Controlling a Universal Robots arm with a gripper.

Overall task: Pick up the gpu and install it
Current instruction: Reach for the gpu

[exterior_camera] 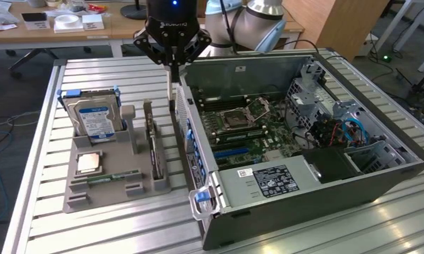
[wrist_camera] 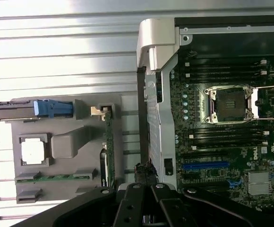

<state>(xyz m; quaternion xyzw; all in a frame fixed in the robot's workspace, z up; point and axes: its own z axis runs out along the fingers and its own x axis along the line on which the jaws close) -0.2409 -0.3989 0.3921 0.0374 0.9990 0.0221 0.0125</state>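
Observation:
The gpu stands on edge in a slot at the case-side edge of the grey parts tray. In the wrist view the gpu is a thin edge with a silver bracket tab at its far end. My gripper hangs high above the strip between the tray and the open computer case. Its black fingers are shut with nothing between them. In the wrist view the gripper sits over the case's side wall, a short way from the gpu and not touching it.
The tray also holds a hard drive with a blue-white label, a processor chip and a green memory stick. The motherboard with blue slots lies open in the case. Desks stand behind the slatted table.

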